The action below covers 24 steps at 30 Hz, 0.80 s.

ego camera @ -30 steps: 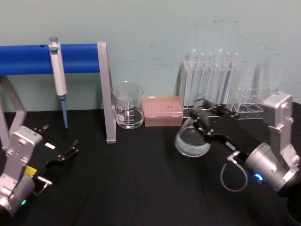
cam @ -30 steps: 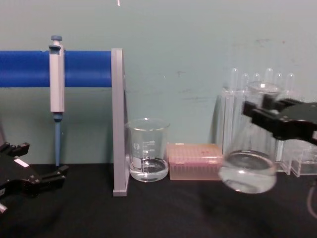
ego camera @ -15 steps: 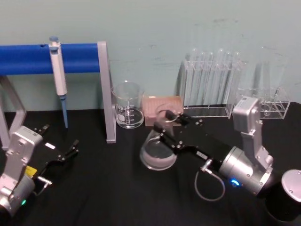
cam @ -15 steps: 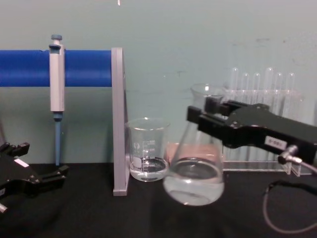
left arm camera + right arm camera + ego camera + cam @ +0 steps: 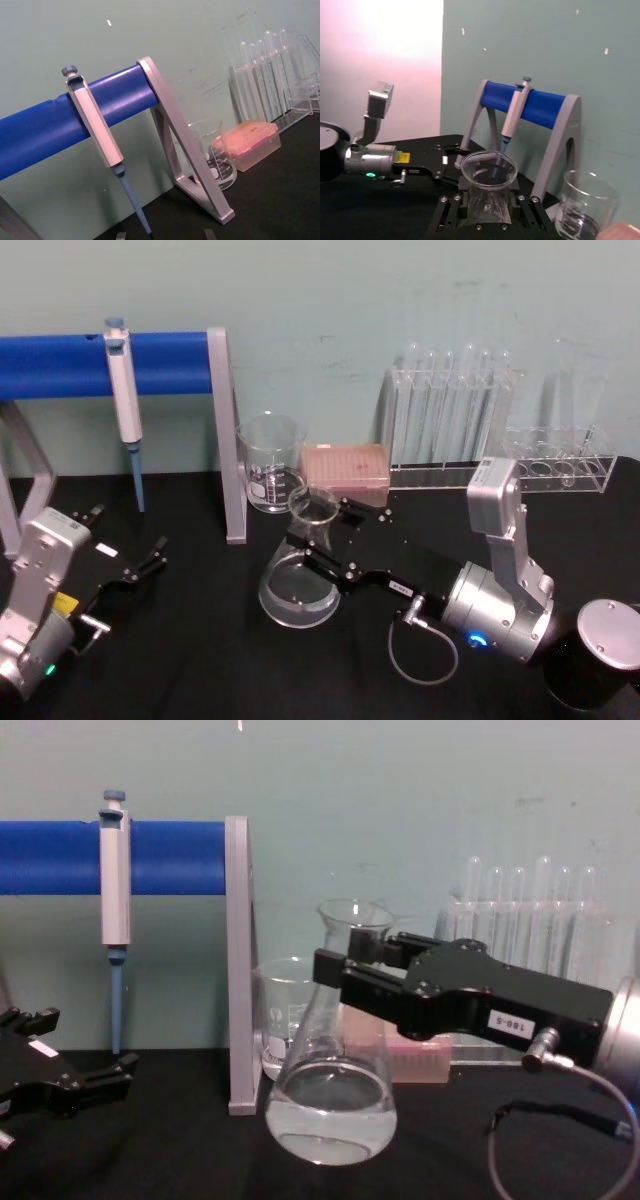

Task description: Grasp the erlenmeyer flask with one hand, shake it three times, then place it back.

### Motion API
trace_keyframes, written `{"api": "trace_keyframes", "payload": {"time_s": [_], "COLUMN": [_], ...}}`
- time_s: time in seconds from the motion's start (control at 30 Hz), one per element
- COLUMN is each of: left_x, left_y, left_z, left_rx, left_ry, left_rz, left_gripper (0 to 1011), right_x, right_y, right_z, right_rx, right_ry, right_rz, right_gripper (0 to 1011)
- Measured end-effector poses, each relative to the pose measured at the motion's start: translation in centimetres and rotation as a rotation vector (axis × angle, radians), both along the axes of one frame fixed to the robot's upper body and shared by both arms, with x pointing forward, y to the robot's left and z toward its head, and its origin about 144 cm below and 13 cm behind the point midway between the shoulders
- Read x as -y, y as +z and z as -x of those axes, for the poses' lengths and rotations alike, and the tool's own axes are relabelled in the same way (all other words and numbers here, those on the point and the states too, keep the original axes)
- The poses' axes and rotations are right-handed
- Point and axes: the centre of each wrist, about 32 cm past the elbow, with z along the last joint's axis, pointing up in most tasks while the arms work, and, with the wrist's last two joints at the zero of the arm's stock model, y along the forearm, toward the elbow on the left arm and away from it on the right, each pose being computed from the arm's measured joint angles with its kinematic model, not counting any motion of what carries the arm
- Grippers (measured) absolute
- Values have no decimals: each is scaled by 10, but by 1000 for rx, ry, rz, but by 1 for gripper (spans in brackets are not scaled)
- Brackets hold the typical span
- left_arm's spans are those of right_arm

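The clear glass conical erlenmeyer flask (image 5: 330,1105), with a little clear liquid in its wide base, is leaning and sits low near the middle of the black tabletop (image 5: 200,660), in front of the cylindrical glass beaker (image 5: 270,475); whether its base touches cannot be told. The black right gripper (image 5: 345,970), with its small numbered label, has its fingers clamped on the narrow neck just under the rim. The main risk is probably the smooth neck slipping in that grasp, since the weight hangs below it. A hard swing could slosh liquid out of the open mouth or knock the base against the beaker or the grey upright of the blue-barred stand (image 5: 225,435) just behind. Set down while tilted, the flask might land on its edge and rock over. The black left gripper (image 5: 128,532) rests on the tabletop at the near left, fingers spread and empty. Counted: one flask, one beaker, one pink tip box (image 5: 345,472), one hanging pipette (image 5: 122,390), one clear rack (image 5: 450,425) of about six test tubes, two grippers.
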Motion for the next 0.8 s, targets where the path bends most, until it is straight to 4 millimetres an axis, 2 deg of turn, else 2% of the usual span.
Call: {"api": "trace_keyframes", "payload": {"time_s": [0.8], "left_x": [0], "left_y": [0], "left_z": [0], "left_rx": [0], "left_ry": [0], "left_rz": [0], "left_gripper": [1001], "right_x": [-5], "right_y": [0], "right_z": [-8], "right_rx": [-6], "right_ry": [54], "right_rz": [3], "right_gripper": [450]}}
